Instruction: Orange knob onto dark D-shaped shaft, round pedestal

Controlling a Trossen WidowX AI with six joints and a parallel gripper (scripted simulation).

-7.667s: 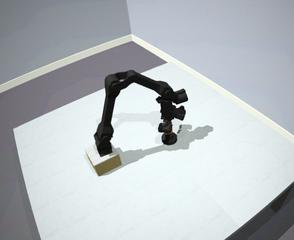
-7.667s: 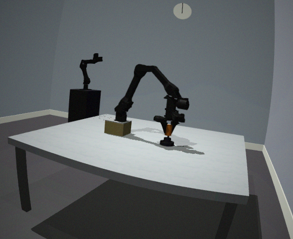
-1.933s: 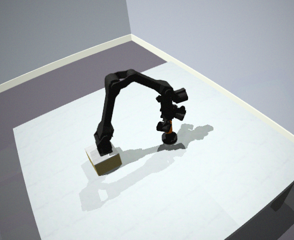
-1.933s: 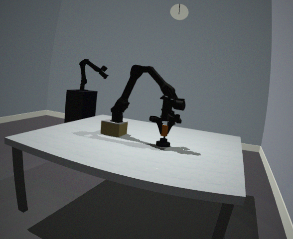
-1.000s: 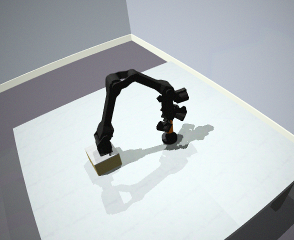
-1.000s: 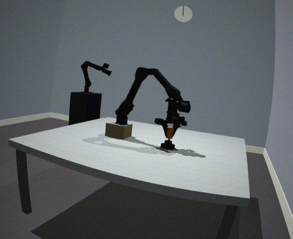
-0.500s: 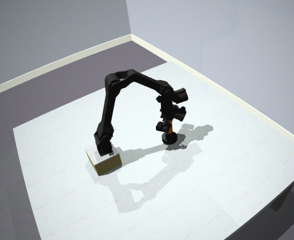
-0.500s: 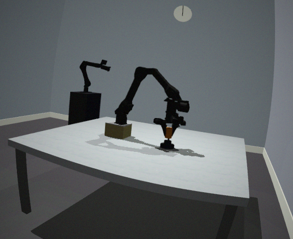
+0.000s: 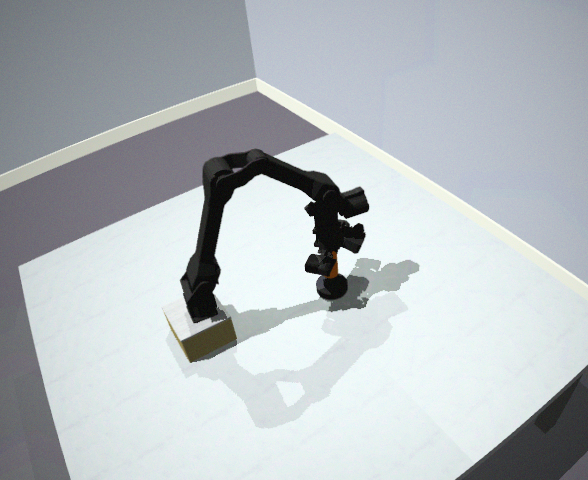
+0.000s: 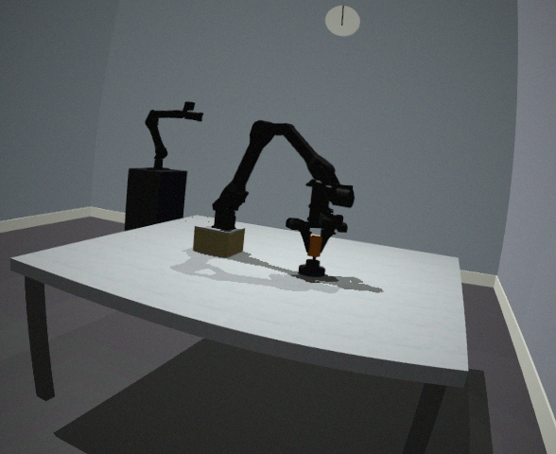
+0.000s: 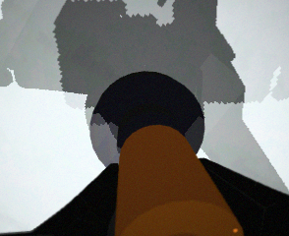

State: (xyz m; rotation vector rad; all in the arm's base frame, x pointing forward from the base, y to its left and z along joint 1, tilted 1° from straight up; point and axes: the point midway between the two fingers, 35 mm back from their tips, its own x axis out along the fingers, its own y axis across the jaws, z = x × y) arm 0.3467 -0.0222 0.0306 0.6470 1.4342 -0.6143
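The orange knob [image 9: 334,267] [image 10: 315,246] [image 11: 164,172] is upright between the fingers of my gripper [image 10: 315,248], which is shut on it. The round dark pedestal [image 9: 331,290] [image 10: 311,269] [image 11: 146,90] stands on the table directly below the knob. In the exterior view a short piece of the dark shaft [image 10: 314,259] shows between the knob's lower end and the pedestal, so the knob is above the pedestal's top. Whether the shaft's tip is inside the hole cannot be told. The knob's hole and both flat sides are hidden.
The arm's base stands on a wooden block [image 9: 209,341] [image 10: 217,241] on the white table [image 9: 154,413] [image 10: 269,303]. A second arm [image 10: 156,131] stands on a dark cabinet [image 10: 156,198] behind the table. The arm's shadows fall around the pedestal.
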